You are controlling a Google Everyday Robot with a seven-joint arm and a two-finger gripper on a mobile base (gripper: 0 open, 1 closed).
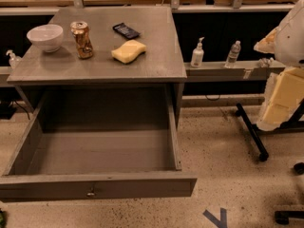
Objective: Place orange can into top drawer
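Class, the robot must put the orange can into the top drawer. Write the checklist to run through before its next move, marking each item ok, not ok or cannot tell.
1. Shiny copper-orange metal can standing upright on the grey wooden tabletop: ok.
2. Wide grey wooden top drawer pulled open: ok.
3. Round white bowl and yellow sponge apart from the can: ok.
4. Gripper lined up with the can: cannot tell, the gripper is out of view.
5. Can held: not ok, nothing grips it.

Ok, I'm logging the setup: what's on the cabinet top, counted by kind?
White bowl: 1
Orange can: 1
Yellow sponge: 1
Black packet: 1
Total: 4
Gripper: out of view.
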